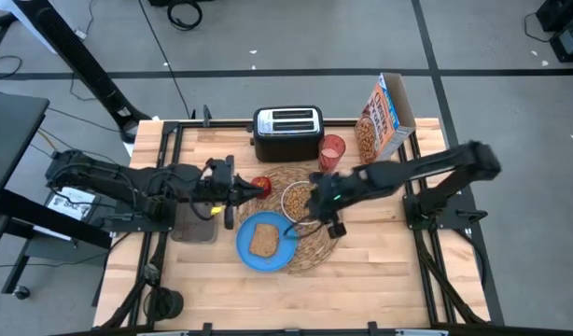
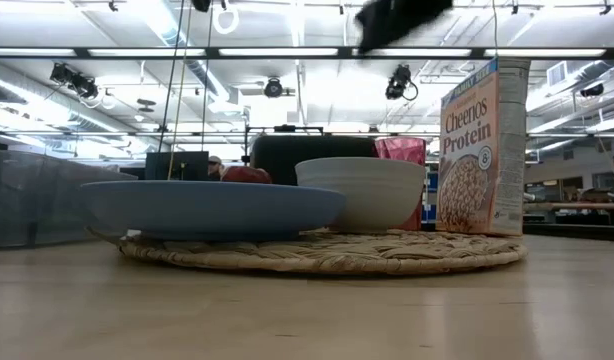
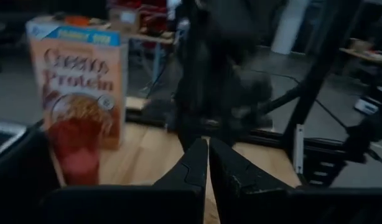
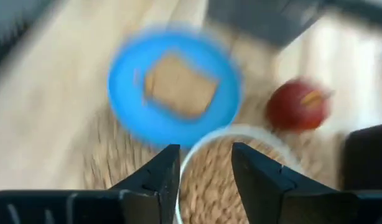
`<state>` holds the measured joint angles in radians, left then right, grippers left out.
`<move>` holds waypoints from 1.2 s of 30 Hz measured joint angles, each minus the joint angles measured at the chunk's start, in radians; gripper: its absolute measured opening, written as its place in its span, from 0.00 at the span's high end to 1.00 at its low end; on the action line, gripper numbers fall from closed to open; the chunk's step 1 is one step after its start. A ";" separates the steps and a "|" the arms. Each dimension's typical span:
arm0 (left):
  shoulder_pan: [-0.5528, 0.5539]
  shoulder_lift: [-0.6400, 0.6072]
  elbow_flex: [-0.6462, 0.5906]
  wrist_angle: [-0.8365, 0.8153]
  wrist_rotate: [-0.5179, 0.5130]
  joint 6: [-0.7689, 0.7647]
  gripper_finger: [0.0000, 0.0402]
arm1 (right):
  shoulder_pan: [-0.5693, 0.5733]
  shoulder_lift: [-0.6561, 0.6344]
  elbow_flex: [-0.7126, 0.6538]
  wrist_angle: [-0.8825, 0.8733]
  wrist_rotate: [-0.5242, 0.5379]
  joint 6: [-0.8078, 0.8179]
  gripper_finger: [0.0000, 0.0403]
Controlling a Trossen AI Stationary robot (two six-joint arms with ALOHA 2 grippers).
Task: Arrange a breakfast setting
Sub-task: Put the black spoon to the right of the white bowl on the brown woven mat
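table (image 1: pixel 380 271): light wood | on it: straw placemat (image 1: pixel 326 245), toaster (image 1: pixel 287 133), Cheerios box (image 1: pixel 387 117), grey tray (image 1: pixel 195 229)

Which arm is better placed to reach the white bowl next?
Right. The right gripper hangs open over the white bowl; the left gripper, shut, sits farther off beside the red apple.

In the high view the placemat (image 1: pixel 305 219) lies at frame centre, with the plate (image 1: pixel 264 243) on its lower left carrying the toast (image 1: pixel 262 240). The bowl (image 1: pixel 298 199) sits upper right of the plate, the apple (image 1: pixel 259 186) left of the bowl. Above stand the toaster (image 1: pixel 286 132), cup (image 1: pixel 331 151) and cereal box (image 1: pixel 386 117), left to right.
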<state>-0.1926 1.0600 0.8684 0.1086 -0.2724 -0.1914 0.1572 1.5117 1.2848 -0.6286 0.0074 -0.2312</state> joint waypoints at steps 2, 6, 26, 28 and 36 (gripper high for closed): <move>0.019 0.000 0.000 0.030 0.049 0.063 0.95 | 0.001 -0.074 -0.001 0.059 0.003 0.069 0.64; 0.067 0.000 0.000 0.037 0.095 0.131 0.97 | 0.008 -0.210 -0.052 0.273 0.061 0.187 0.73; 0.295 -0.509 -0.286 -0.138 0.063 0.045 0.97 | 0.033 -0.662 -0.547 0.709 0.014 0.390 0.90; 0.295 -0.537 -0.297 -0.172 0.063 0.072 0.97 | 0.028 -0.665 -0.573 0.724 0.065 0.363 0.90; 0.270 -0.593 -0.302 -0.332 0.090 0.255 0.97 | -0.117 -0.668 -0.794 0.864 -0.190 0.300 0.90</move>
<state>0.0773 0.4666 0.5666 -0.2238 -0.1823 0.0638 0.0399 0.8436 0.4908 0.2353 -0.1822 0.0693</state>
